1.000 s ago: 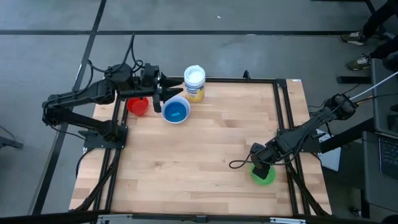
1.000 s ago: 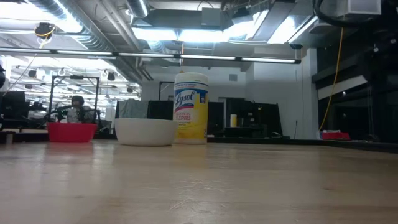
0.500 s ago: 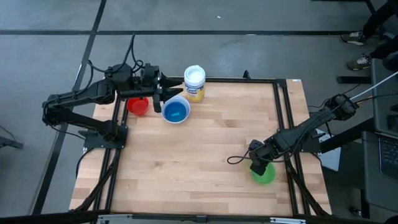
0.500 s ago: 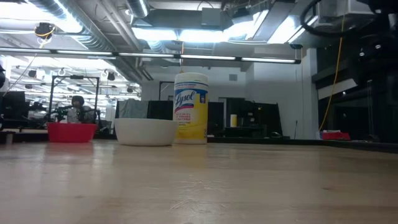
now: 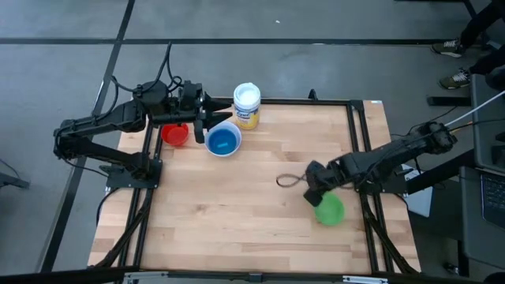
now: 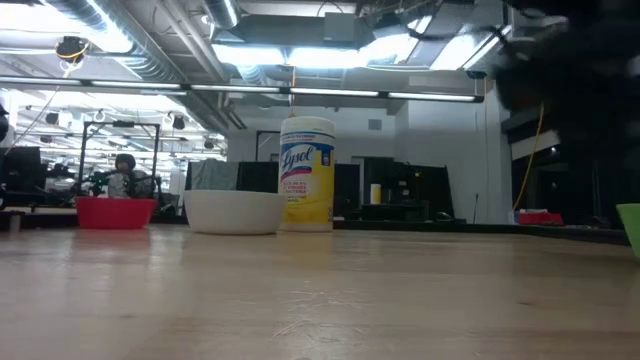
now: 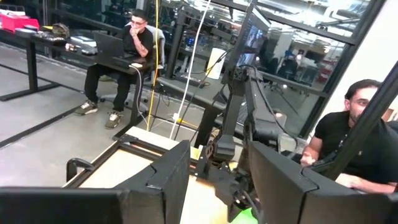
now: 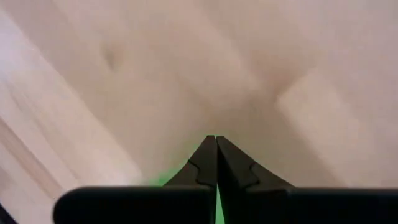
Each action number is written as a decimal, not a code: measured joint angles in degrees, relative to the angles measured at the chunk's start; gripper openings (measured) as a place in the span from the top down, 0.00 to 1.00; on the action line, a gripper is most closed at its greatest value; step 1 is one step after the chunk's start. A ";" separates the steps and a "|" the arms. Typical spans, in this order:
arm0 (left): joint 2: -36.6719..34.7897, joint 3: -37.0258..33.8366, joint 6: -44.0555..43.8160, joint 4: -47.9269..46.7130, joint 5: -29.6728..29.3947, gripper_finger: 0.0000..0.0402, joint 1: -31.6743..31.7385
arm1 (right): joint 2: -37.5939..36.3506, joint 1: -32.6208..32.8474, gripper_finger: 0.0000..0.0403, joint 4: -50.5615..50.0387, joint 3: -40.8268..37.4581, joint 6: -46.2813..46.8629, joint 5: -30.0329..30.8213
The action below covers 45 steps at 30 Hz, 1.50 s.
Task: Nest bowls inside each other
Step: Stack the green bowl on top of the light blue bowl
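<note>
Two tools: right tool [image 5: 314, 192] is shut and empty near the green bowl; left tool [image 5: 207, 115] hovers parted.

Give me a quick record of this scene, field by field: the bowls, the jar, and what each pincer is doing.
right pincer: shut and empty, near green bowl
left pincer: open, at far left edge by the white bowl
white bowl: blue bowl nested inside
red bowl: left of white bowl
yellow jar: upright, behind white bowl

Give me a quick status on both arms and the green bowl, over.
Right end effector shut and empty, small green plastic bowl on the table. Left end effector open by white bowl with blue inside. Path across wooden table unobstructed.
</note>
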 joint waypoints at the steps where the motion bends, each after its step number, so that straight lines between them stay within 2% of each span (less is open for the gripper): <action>1: 0.00 0.00 0.00 0.00 0.00 0.60 0.00 | 0.00 -1.76 1.00 -0.04 1.51 -1.48 1.29; 5: 0.00 0.00 -0.07 0.00 0.02 0.60 0.00 | 0.00 -8.70 1.00 -0.53 6.35 -10.93 2.38; 8: 0.00 0.00 -0.39 -0.05 0.05 0.60 0.00 | 0.00 -12.45 0.98 -4.97 7.13 -16.48 -4.14; 11: 0.00 0.00 -0.39 -0.66 0.26 0.60 0.00 | -0.24 -12.96 0.91 -12.82 4.63 -18.59 -9.09; 16: 0.00 0.00 -0.11 -1.79 1.01 0.60 0.00 | -6.56 -10.03 0.69 -11.24 -1.46 -12.58 -15.96; 20: 0.00 0.00 0.22 -2.38 1.19 0.60 0.17 | -12.19 -8.33 0.52 -11.39 -3.88 -6.92 -15.98; 25: 0.00 0.00 1.05 -3.67 1.44 0.60 1.37 | -15.63 -7.30 0.41 -11.02 -9.17 -2.63 -17.61; 30: 0.00 0.00 1.05 -4.49 2.49 0.60 2.65 | -16.00 -7.11 0.45 -7.11 -13.90 -2.61 -20.06; 45: 0.00 0.00 0.02 -6.86 4.79 0.60 5.92 | -16.00 -7.20 0.62 6.97 -21.62 1.93 -20.82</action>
